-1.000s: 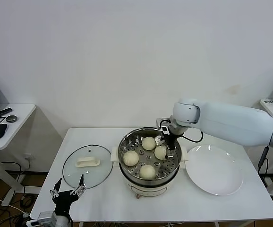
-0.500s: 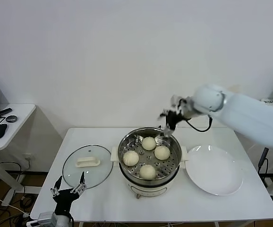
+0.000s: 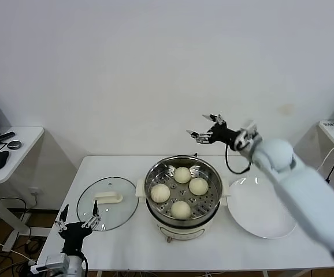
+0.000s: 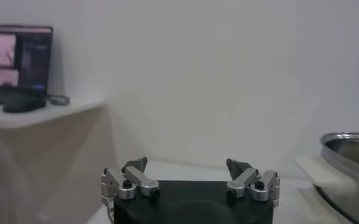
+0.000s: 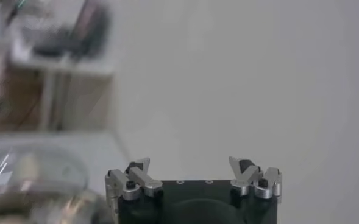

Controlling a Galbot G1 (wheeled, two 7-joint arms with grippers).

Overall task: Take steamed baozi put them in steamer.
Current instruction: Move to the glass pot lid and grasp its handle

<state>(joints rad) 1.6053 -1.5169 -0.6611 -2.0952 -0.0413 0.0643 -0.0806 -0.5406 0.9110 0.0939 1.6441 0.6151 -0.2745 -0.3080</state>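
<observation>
Right gripper has lifted, open, above the steamer.

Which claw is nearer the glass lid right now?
Left. The left claw sits open just off the glass lid at the table's front edge; the right claw is raised behind the steamer, open and empty.
</observation>
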